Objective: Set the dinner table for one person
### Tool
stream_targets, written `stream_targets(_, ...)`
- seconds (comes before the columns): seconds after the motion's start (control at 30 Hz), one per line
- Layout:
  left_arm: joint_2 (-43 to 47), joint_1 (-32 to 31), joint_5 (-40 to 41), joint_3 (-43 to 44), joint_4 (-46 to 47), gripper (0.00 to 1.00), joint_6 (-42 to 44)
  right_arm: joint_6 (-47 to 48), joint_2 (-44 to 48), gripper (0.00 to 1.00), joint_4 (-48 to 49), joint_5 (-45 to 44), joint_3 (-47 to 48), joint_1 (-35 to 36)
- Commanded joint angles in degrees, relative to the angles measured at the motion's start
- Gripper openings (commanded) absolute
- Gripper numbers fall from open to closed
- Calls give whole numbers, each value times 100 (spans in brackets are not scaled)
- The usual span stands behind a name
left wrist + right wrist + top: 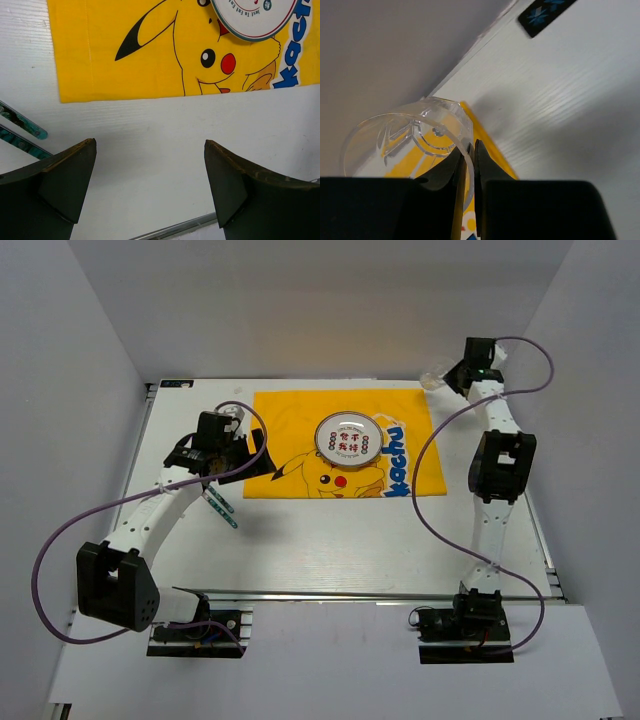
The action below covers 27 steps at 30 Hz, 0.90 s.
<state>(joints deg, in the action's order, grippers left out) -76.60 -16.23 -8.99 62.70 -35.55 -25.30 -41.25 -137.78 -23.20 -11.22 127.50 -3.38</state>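
Observation:
The white dinner table carries a yellow cartoon placemat with a round printed plate on it. My right gripper is at the mat's far right corner, shut on the rim of a clear plastic cup, which it holds tilted; the cup shows faintly in the top view. My left gripper is open and empty above the mat's near left corner. Two teal chopsticks lie on the table under the left arm, and show in the left wrist view.
A metal rail runs along the table's near edge. Grey walls close in the back and both sides. A dark label sits at the table's far edge. Arm cables loop over both sides of the table.

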Motion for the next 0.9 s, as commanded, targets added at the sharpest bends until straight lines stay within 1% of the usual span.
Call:
stream_targets(0.0, 75, 32, 99, -38, 22, 98, -19, 337, -47, 0, 579, 639, -41, 320)
stream_targets(0.07, 57, 32, 100, -47, 39, 98, -19, 372, -197, 0, 536, 639, 107, 320)
stream_targets(0.1, 40, 32, 82, -56, 39, 98, -10, 407, -310, 0, 466, 630, 160, 546)
stream_targets(0.23, 5, 32, 29, -56, 39, 98, -10, 592, -364, 0, 536, 613, 152, 671)
stream_targets(0.43, 40, 32, -15, -73, 66, 98, -1, 663, -259, 0, 422, 60, 126, 751)
stream_targets(0.63, 40, 32, -15, -65, 57, 98, 7, 750, -48, 0, 238, -265, 117, 759)
stream_targets(0.87, 66, 32, -6, -91, 57, 98, 16, 830, -13, 0, 96, -143, 99, 804)
